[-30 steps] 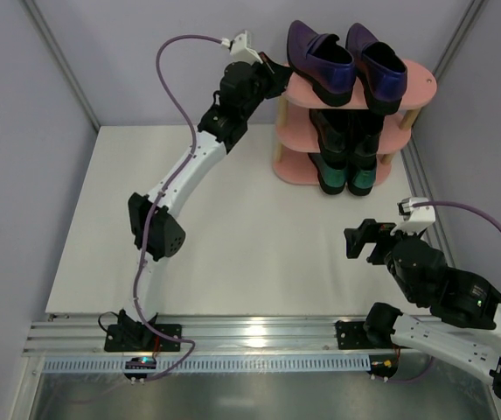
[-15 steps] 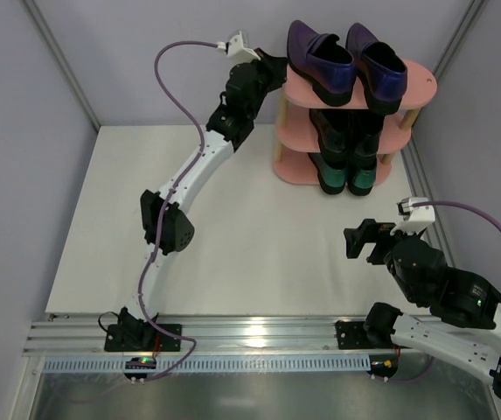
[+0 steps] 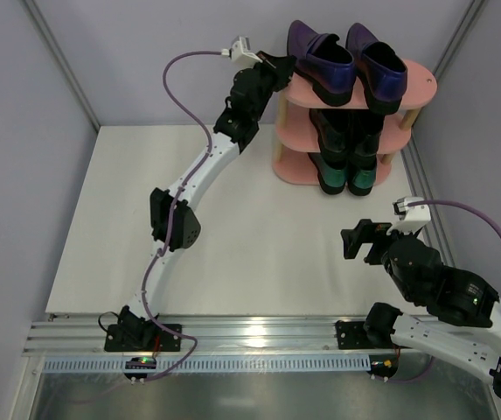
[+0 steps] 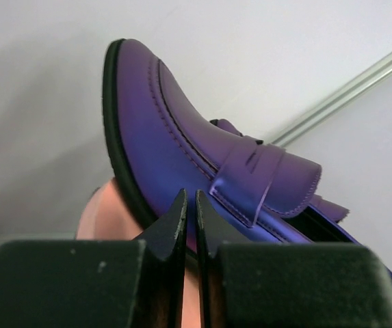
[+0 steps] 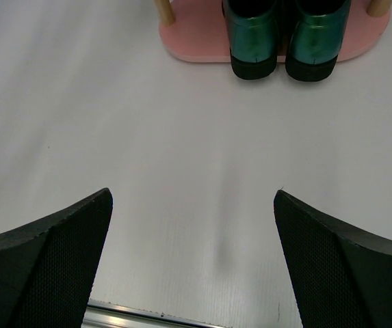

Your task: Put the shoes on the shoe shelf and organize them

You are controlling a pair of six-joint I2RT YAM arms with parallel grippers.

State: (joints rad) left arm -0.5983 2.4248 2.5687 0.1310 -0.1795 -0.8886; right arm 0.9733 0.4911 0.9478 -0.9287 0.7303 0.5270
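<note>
The pink shoe shelf [image 3: 420, 83] stands at the back right of the table. Two metallic purple loafers [image 3: 320, 58] sit on its top board, a black pair [image 3: 346, 131] on the middle board, a dark green pair [image 3: 348, 175] on the bottom board. My left gripper [image 3: 281, 64] is shut and empty, its tips against the left purple loafer's [image 4: 182, 150] sole edge at the top board [image 4: 103, 215]. My right gripper [image 3: 362, 242] is open and empty, well above the table in front of the shelf. The right wrist view shows the green heels [image 5: 281, 41] on the bottom board [image 5: 196, 48].
White table top [image 3: 215, 219] lies between the arms. Grey walls and metal frame posts [image 3: 62, 66] stand close behind and beside the shelf. A metal rail [image 3: 250, 332] runs along the near edge.
My left arm has stretched further right, bringing its shut gripper against the left purple loafer. The right arm has hardly moved.
</note>
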